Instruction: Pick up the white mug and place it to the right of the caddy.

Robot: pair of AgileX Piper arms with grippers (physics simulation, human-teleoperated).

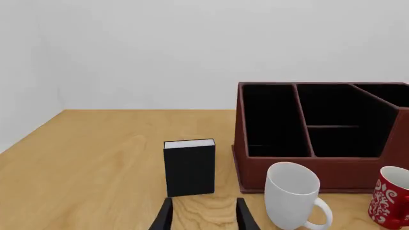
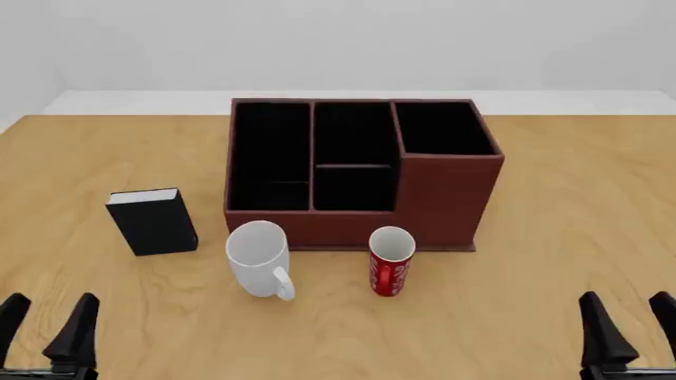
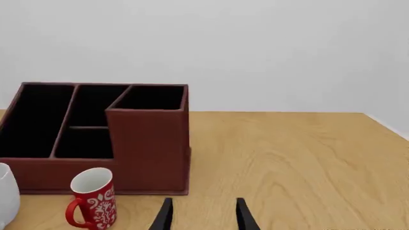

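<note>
**The mug is sitting closer to the left arm**

The white mug (image 2: 256, 255) is standing up on the table (image 2: 549, 261), just in front of the caddy (image 2: 359, 170), near its left front corner. Its open top is facing up and its handle is sticking out toward the arms, a bit to the right. The red cup (image 2: 391, 260) is standing beside it, a little apart, also in front of the caddy.

Both grippers are waiting low at the near edge, well away from everything. The left gripper (image 2: 47, 324) is sitting with its fingers spread apart and nothing between them — and so is the right gripper (image 2: 625, 321). The mug is lying ahead of the left gripper and off to its right, and I think the left one is nearer. But the spot right of the caddy is lying on the right arm's side.

A black book (image 2: 154, 221) is standing left of the mug.

The right wrist view is showing only a thin slice of the mug — the rest is cut off. The front view is cutting off both arms too.
</note>
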